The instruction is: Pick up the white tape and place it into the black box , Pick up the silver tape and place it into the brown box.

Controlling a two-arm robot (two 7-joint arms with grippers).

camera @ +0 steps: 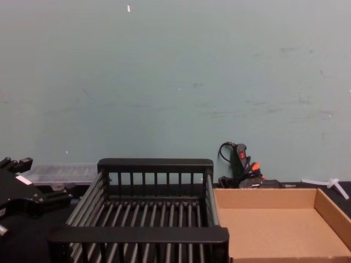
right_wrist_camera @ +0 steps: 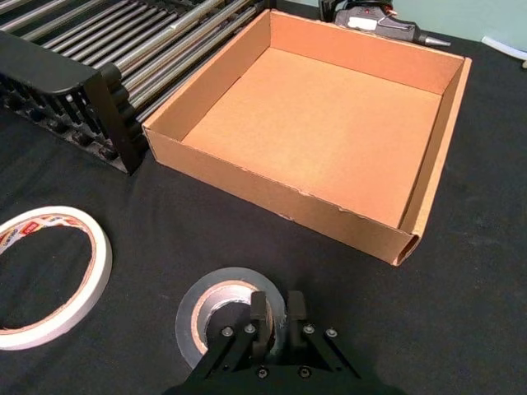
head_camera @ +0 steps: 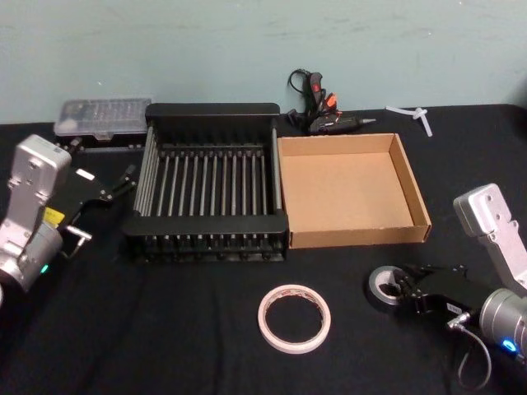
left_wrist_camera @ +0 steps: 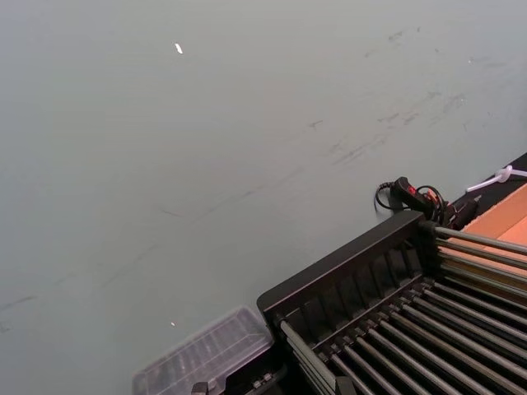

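The silver tape [head_camera: 382,285] [right_wrist_camera: 216,311] lies flat on the black cloth in front of the brown box [head_camera: 358,237] [right_wrist_camera: 272,202]. My right gripper [head_camera: 403,288] [right_wrist_camera: 277,306] is shut on the silver tape's near wall, one finger in the core and one outside. The white tape [head_camera: 294,318] [right_wrist_camera: 58,271] lies flat to the silver roll's left, in front of the black box [head_camera: 206,220] [right_wrist_camera: 49,74] [camera: 153,163]. Both boxes hold nothing. My left gripper [head_camera: 122,183] hangs parked to the left of the black box.
A black glue gun [head_camera: 321,111] [camera: 241,161] and a white plastic piece [head_camera: 412,115] lie behind the brown box. A clear plastic case [head_camera: 99,118] [left_wrist_camera: 206,354] sits to the left of the black box at the back. A teal wall closes the far side.
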